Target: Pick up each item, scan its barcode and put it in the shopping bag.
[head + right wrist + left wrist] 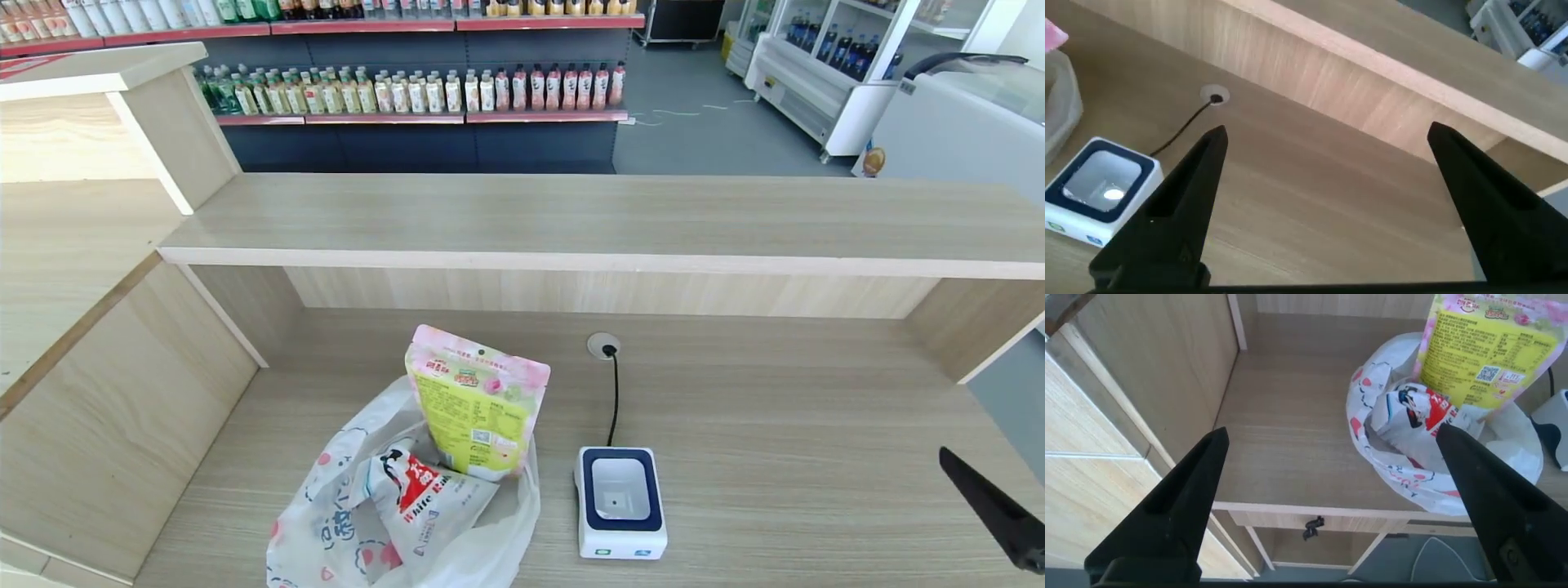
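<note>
Left gripper and right gripper wide open, both empty.

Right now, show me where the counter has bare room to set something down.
Widest bare patch: the counter between the scanner and the right side panel. A narrower strip lies between the shopping bag and the left panel. Crowded: bag, upright pouch, scanner and its cable sit close together.

Head view: high, faced forward and down over tabletop toward store shelves. Left wrist view: looked down, near shopping bag. Right wrist view: looked down, near barcode scanner. Head view shared both.
</note>
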Available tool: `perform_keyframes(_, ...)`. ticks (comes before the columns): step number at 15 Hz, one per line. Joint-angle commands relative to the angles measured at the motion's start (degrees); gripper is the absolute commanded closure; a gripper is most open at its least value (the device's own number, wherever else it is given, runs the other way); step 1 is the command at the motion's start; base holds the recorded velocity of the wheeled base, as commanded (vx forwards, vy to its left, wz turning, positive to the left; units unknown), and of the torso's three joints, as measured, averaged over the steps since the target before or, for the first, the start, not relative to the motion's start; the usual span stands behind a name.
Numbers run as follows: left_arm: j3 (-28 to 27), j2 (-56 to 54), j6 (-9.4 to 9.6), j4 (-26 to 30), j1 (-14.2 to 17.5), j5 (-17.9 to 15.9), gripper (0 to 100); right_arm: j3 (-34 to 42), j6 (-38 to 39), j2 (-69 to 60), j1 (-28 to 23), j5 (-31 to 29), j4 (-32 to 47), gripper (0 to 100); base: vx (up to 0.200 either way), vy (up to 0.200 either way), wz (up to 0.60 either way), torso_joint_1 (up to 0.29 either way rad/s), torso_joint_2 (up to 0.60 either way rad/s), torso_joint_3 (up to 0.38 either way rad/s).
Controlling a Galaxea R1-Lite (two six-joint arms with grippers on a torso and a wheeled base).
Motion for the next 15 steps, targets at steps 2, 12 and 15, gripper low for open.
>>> perform_keyframes(2,0.0,0.0,-0.02,0.0,0.0,0.0,0,4.5,3.9,-21.5,-5.8,-3.3,15.3,0,0.000,0.000,0.00,0.000,0.00,0.000)
perform_keyframes(12,0.0,0.0,-0.02,0.0,0.0,0.0,0,4.5,13.5,-41.1,-22.0,0.3,42.2,0,0.000,0.000,0.00,0.000,0.00,0.000)
perform_keyframes(15,0.0,0.0,-0.02,0.0,0.0,0.0,0,4.5,13.2,-41.6,-22.0,0.2,42.2,0,0.000,0.000,0.00,0.000,0.00,0.000)
